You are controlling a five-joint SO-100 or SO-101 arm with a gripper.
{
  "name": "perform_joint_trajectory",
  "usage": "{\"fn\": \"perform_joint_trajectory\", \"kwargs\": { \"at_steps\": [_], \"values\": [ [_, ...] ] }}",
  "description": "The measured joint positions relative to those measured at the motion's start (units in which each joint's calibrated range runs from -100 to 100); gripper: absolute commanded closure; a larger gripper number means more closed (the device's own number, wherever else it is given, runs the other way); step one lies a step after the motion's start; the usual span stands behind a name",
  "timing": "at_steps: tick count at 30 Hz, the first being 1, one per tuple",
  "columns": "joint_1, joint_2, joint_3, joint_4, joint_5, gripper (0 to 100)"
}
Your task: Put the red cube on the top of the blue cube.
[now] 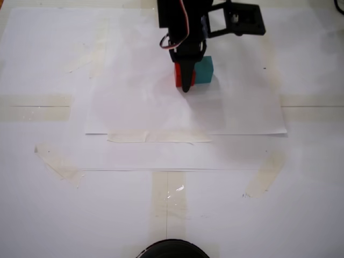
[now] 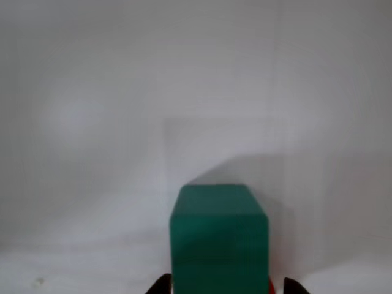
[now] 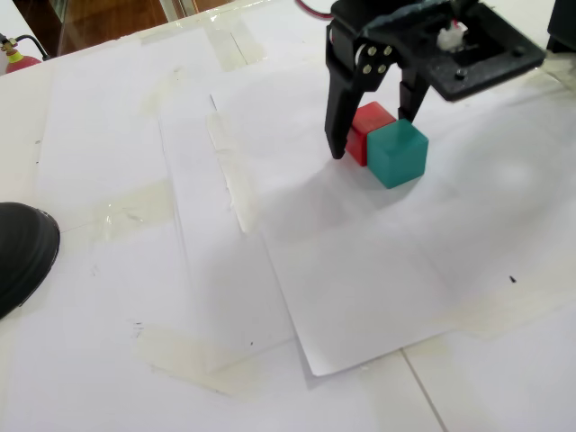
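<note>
**Tool straddling the red cube, blue cube pressed against it**

Lowered over the red cube point(image 3: 370, 126), the tool point(image 3: 371, 139): one finger down at the cube's outer side, the other down at the opposite side, clear of the seam where the blue cube point(image 3: 397, 153) sits touching it. Parted just wider than the cube, by the look of the angled fixed view; not yet clearly pinching it. Hard to say whether the pads already touch.

In the fixed view from the front, red cube point(image 1: 178, 75) mostly hidden behind the near finger, blue cube point(image 1: 203, 70) just to its right, both flat on the paper-covered tabletop point(image 1: 161, 215).

From the wrist view, blue cube point(image 2: 219, 239) dead ahead between the two fingertips, only a sliver of red at its lower right edge.

Probably no crux: almost no gap between the cubes, but no finger needs to go there. Likely to leave the blue cube in place on closing.
</note>
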Motion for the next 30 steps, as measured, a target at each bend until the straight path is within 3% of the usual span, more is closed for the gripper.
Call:
{"fn": "perform_joint_trajectory", "kwargs": {
  "at_steps": [14,23,30],
  "values": [
    [0.51,0.35,0.27,-0.73,0.00,74],
    [0.95,0.35,0.45,-0.73,0.00,83],
    [0.95,0.35,0.54,-0.73,0.00,84]
  ]
}}
